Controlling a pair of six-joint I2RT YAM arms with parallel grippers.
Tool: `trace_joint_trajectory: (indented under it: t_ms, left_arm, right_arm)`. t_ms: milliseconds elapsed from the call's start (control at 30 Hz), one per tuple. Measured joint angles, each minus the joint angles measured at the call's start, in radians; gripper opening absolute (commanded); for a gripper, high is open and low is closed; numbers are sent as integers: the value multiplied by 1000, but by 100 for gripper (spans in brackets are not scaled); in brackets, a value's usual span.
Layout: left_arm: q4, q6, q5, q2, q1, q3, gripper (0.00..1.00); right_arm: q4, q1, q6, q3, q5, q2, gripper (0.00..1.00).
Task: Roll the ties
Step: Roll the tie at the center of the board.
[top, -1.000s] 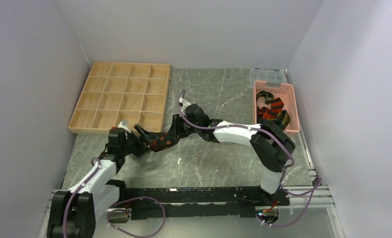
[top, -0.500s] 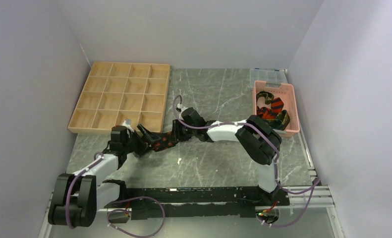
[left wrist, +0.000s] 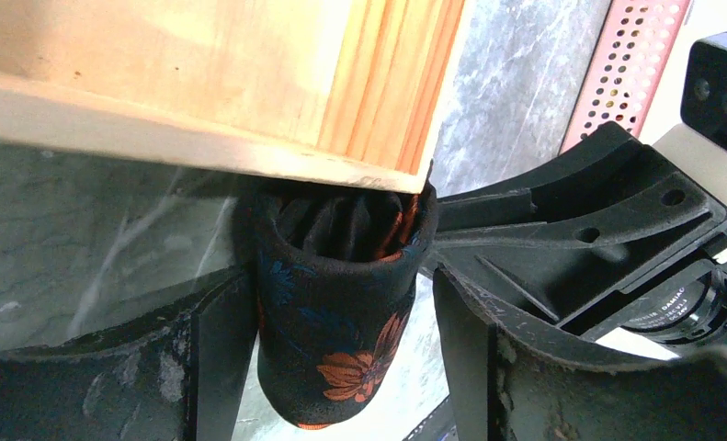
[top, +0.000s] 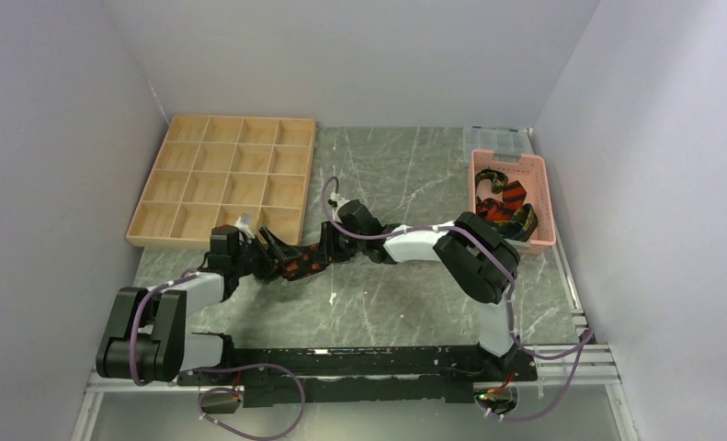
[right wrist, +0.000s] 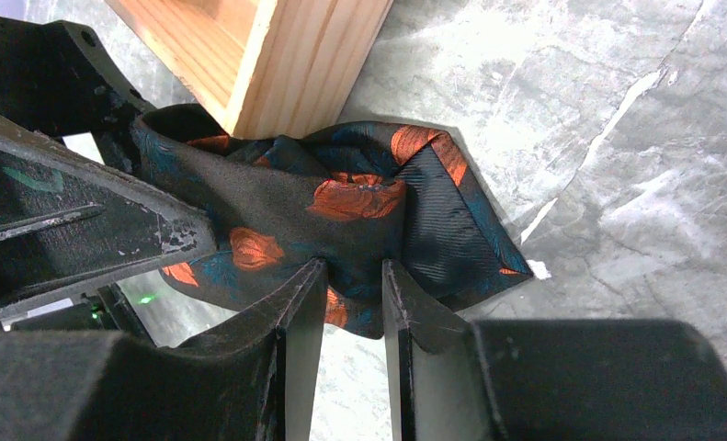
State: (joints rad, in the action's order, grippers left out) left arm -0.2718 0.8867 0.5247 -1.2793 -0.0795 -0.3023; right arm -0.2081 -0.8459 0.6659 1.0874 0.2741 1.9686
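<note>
Left claw (left wrist: 336, 276) open astride the rolled tie (left wrist: 332, 331), black with orange flowers; one finger touches the roll, the other stands just clear. Right claw (right wrist: 346, 289), facing the left, grips a fold of the same tie. Wooden tray (left wrist: 203, 83) corner sits just beyond both claws.

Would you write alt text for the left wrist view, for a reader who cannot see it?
A rolled black tie with orange flowers sits between the fingers of the left gripper, beside a wooden tray on a grey table.
</note>
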Motion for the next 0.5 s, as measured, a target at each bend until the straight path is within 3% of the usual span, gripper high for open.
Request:
trace_joint_trajectory:
  t_ms: [267,500]
  left_arm:
    - [-40,-6,12,-24,-25,-1,75]
    - [-80,-6,12,-69,-56,-14,68]
  right_arm:
    - [-18,5,8,-5,10,7,32]
    - [-31,10,15,-6,23,14,32]
